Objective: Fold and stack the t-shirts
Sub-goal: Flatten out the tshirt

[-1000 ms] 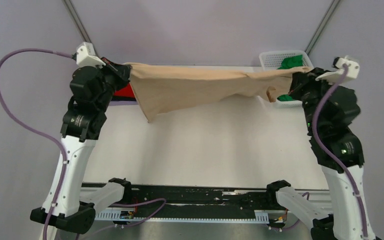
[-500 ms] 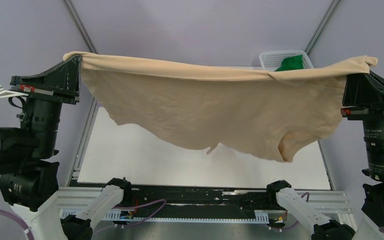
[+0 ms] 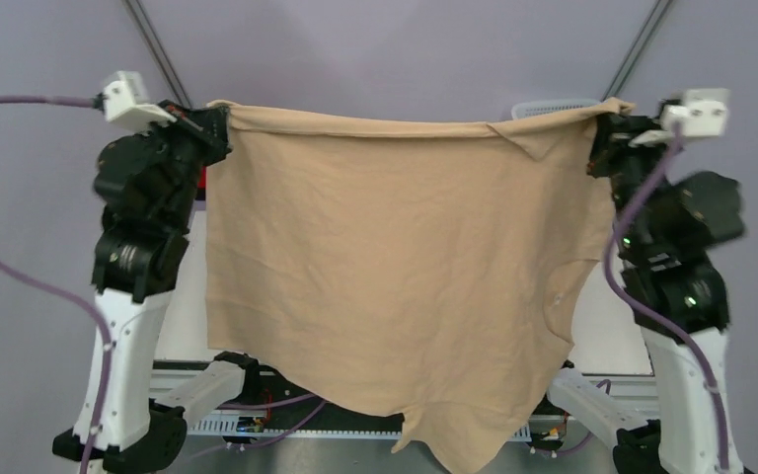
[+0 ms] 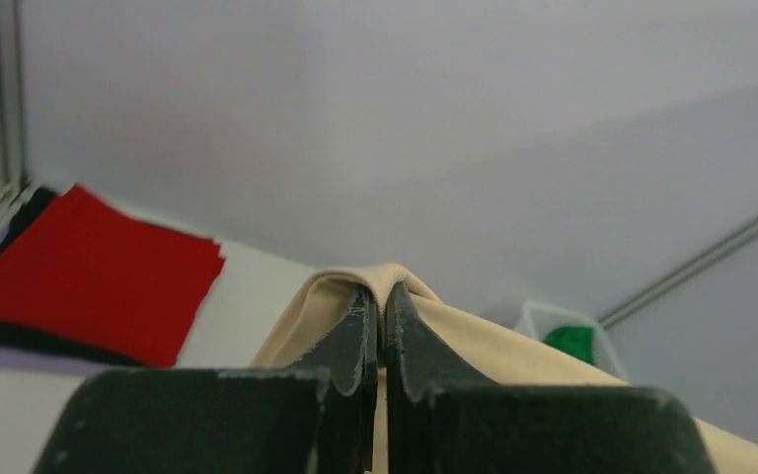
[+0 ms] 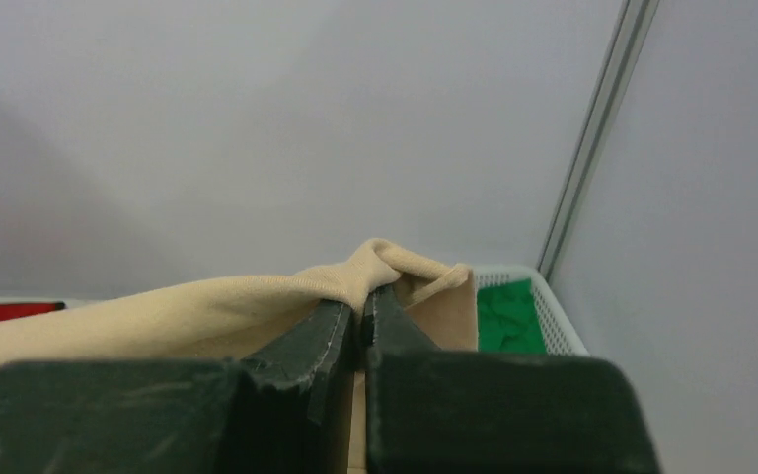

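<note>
A tan t-shirt (image 3: 395, 257) hangs spread wide between both arms, high above the table, its lower edge drooping to the bottom of the top view. My left gripper (image 3: 215, 117) is shut on its upper left corner; in the left wrist view (image 4: 383, 296) the cloth folds over the closed tips. My right gripper (image 3: 600, 120) is shut on the upper right corner, also shown in the right wrist view (image 5: 365, 296). A folded red t-shirt (image 4: 89, 272) lies on a dark one at the table's far left.
A white basket (image 5: 543, 316) holding a green t-shirt (image 5: 503, 316) stands at the table's far right corner. The hanging shirt hides most of the table in the top view. Frame poles (image 3: 158, 49) rise at both back corners.
Both arms have raised the tan shirt a little, still stretched wide between them. Both grips have held.
</note>
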You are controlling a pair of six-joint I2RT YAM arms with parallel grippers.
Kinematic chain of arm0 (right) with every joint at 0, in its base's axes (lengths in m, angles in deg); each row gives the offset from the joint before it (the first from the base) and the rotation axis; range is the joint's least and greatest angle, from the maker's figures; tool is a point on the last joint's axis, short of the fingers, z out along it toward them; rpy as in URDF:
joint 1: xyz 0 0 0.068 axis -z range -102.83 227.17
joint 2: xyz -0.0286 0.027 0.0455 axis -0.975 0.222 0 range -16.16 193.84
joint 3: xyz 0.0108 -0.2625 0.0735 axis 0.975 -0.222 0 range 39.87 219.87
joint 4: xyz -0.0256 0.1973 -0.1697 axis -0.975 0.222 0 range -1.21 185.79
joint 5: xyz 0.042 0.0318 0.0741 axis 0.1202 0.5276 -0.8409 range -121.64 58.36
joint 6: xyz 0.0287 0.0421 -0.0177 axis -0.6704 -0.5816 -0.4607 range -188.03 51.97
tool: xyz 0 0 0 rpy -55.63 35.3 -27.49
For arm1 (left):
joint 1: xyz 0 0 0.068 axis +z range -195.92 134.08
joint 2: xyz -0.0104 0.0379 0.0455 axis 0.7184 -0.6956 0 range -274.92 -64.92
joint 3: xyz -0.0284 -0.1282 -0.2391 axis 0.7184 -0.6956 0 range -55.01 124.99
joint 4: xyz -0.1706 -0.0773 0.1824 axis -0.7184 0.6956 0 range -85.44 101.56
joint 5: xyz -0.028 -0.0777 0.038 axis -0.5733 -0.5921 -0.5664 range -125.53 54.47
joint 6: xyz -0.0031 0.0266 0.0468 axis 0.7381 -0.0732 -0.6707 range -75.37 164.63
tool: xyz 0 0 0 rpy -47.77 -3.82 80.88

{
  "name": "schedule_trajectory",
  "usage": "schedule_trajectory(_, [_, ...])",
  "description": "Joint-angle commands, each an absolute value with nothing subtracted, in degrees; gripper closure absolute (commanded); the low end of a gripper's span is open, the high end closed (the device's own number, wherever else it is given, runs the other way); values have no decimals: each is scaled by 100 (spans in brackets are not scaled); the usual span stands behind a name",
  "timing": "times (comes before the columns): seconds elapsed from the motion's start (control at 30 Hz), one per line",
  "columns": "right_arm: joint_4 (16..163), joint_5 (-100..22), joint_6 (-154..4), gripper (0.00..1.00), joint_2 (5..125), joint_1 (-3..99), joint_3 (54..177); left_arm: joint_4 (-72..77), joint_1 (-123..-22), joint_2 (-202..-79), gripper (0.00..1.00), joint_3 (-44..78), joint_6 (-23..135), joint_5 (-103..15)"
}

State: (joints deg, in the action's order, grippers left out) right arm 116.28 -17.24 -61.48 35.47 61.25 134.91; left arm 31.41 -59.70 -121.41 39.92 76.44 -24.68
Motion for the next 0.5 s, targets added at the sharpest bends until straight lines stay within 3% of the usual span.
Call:
schedule_trajectory(0.0, [10780, -939, -6046, 95, 4245, 6182, 12016, 3103, -5937, -13014, 98, 2911, 7732, -1127])
schedule_trajectory(0.17, [10253, -1274, -6843, 92, 5622, 6548, 11031, 2809, -5791, -14350, 94, 2066, 8091, -367])
schedule_trajectory(0.23, [10207, -1491, -7289, 80, 6701, 6688, 11182, 2859, -5576, -15156, 84, 2190, 8283, -580])
schedule_trajectory(0.3, [10341, -1675, -7655, 71, 7593, 6783, 11704, 3193, -5458, -15969, 27, 2727, 8563, -1153])
schedule_trajectory(0.33, [10560, -1857, -7776, 56, 7949, 6799, 12077, 3366, -5447, -16413, 7, 3172, 8561, -1272])
schedule_trajectory(0.37, [10935, -1995, -7871, 39, 8220, 6796, 12457, 3436, -5439, -16590, 4, 3392, 8533, -1559])
schedule_trajectory(0.47, [11445, -2179, -8124, 4, 8402, 6785, 12928, 3350, -5444, -16890, 0, 3838, 8429, -2031])
